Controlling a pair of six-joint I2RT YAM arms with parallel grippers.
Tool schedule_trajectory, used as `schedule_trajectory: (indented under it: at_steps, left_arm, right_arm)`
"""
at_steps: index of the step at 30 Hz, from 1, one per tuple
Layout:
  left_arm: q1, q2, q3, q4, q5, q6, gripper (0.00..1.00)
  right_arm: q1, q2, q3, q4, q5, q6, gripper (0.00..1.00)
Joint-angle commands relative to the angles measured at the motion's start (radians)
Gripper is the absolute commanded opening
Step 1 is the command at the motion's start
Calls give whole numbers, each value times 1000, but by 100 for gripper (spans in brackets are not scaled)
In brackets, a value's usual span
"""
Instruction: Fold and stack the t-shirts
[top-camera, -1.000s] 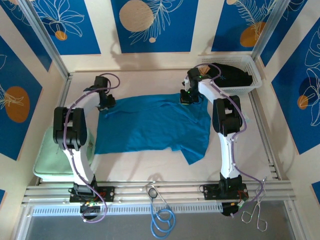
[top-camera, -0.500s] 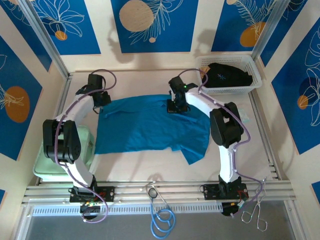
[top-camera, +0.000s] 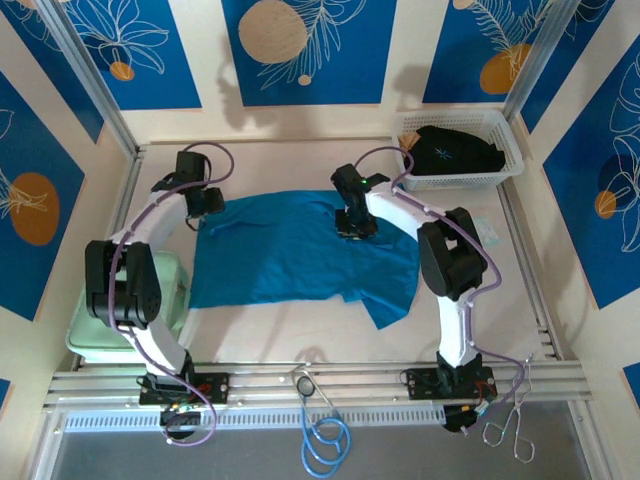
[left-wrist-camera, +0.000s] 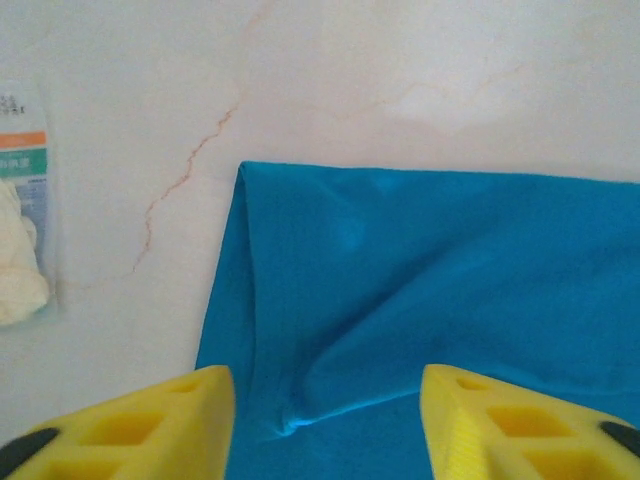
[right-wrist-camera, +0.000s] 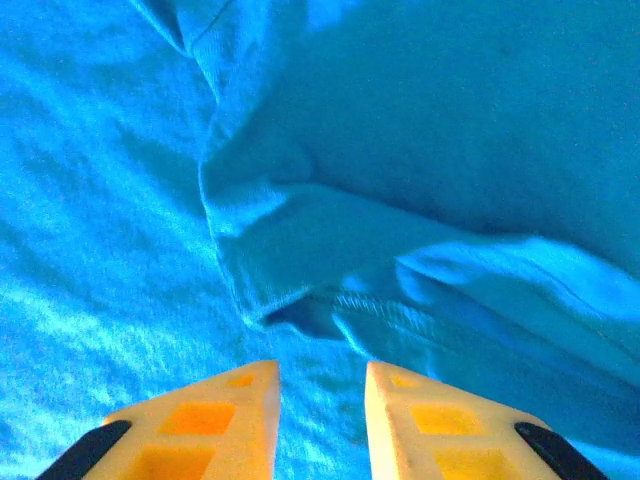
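Observation:
The teal-blue t-shirt lies spread flat in the middle of the table, one sleeve pointing to the near right. My left gripper is at its far left corner. In the left wrist view this gripper is open, its yellow fingers wide apart over a pinched crease of the teal t-shirt. My right gripper is over the shirt's right half. It is open a little above a folded hem of the teal cloth, holding nothing. The black t-shirt lies in the basket.
A white mesh basket stands at the far right. At the left edge, beside my left arm, lies a pale green pad. A plastic packet lies on the table left of the shirt corner. A blue cable loop and metal forceps sit by the near rail.
Both grippers have opened and let go of the teal shirt. The right gripper moved left and nearer from the shirt's far edge. The left elbow swung away from the shirt.

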Motion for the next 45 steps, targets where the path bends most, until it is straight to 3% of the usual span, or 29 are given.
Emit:
schedule_trajectory:
  at_steps: [1,9,14,17,21,29,36,45]
  left_arm:
    - [-4,-74,6,-64,-15,9,56]
    - [-29,-173,-107,-269,-39,-100,48]
    - [-32,-236,-291,-240,14,-167,44]
    - [-35,-249,-330,-223,37,-183,42]
    - [-53,-288,-336,-244,38,-186,41]
    - [-66,-376,-370,-335,42,-173,45]
    - [-66,-381,-415,-309,53,-181,48]
    - [-66,-391,-429,-305,34,-178,49]
  right_arm:
    - [5,-133,-32,-47,8,14,31]
    - [-74,-369,-273,-34,-34,37,21]
    - [-205,-464,-487,32,-142,61,15]
    - [-216,-499,-564,48,-173,62,16]
    - [-136,-590,-639,30,-164,83,17]
    - [146,-740,-749,-44,-119,251,26]
    - [216,-664,-765,-13,-76,307,34]
    - [267,-476,-760,9,-49,320,35]
